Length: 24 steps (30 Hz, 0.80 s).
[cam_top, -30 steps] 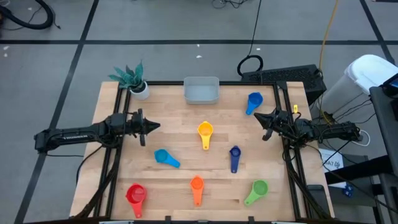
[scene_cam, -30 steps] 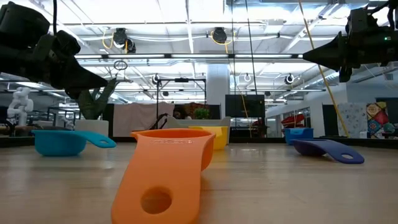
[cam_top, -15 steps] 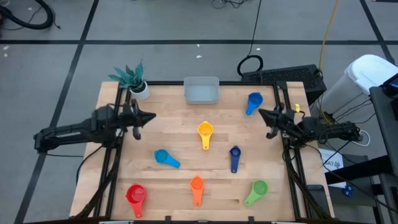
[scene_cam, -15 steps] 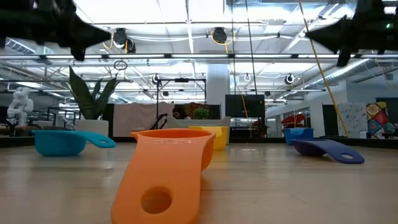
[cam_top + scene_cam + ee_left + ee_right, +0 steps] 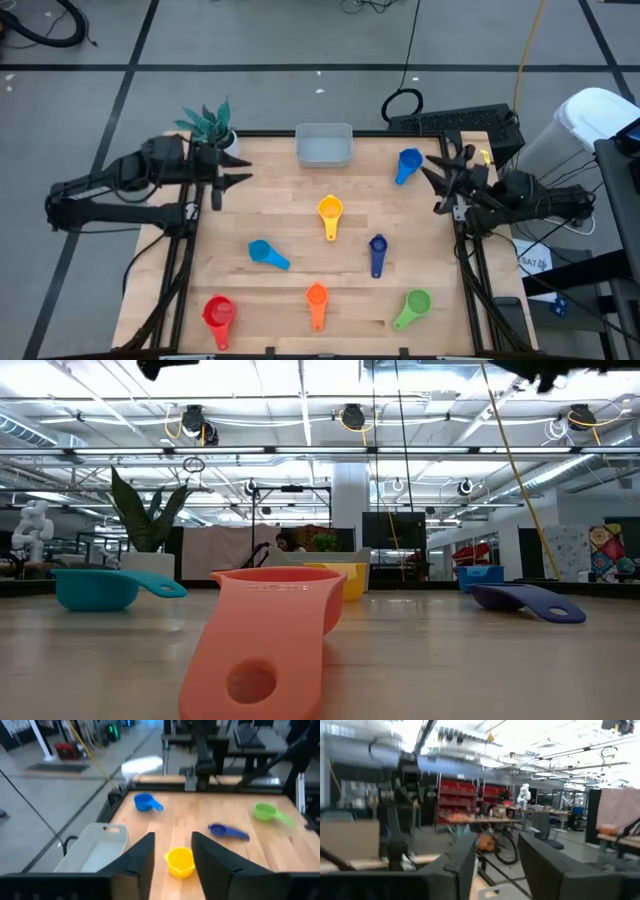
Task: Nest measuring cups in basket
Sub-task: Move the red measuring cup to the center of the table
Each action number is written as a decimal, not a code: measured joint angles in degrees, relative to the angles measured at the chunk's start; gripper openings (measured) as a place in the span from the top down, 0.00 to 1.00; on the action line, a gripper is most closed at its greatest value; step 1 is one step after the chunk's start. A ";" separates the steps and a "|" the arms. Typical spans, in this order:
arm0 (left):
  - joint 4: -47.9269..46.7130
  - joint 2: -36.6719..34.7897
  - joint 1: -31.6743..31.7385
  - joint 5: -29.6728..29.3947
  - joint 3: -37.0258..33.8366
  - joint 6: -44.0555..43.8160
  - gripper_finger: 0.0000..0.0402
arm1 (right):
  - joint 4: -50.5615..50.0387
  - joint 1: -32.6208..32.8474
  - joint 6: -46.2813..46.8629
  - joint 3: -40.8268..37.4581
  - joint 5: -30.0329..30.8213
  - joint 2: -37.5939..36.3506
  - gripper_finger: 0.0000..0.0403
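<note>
1. Measuring cups lie scattered, well apart from one another, on the wooden table (image 5: 290, 210); we count seven and none is in the basket (image 5: 323, 145).
2. We see the basket at the table's far edge, near its middle, with nothing inside it.
3. We find the yellow cup (image 5: 330, 210) near the centre of the table, with the dark blue cup (image 5: 377, 245) to its right and the light blue cup (image 5: 262, 251) nearer on its left.
4. We see the blue cup (image 5: 408, 162) close to the far right corner, just right of the basket.
5. Along the near edge we see the red cup (image 5: 218, 312), the orange cup (image 5: 316, 296) and the green cup (image 5: 415, 304), from left to right.
6. We see the left gripper (image 5: 237, 166) over the far left part of the table beside a potted plant (image 5: 212, 126), its fingers parted and holding nothing.
7. We see the right gripper (image 5: 432, 172) at the table's right edge, near the blue cup but apart from it, fingers spread and empty.
8. In the left wrist view we see the two dark fingers (image 5: 142, 855) standing apart, with the yellow cup showing between them.
</note>
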 joint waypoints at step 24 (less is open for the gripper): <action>-38.64 26.74 -24.04 -4.74 20.80 -13.21 0.58 | -21.53 -0.04 -4.78 23.56 4.74 26.48 0.49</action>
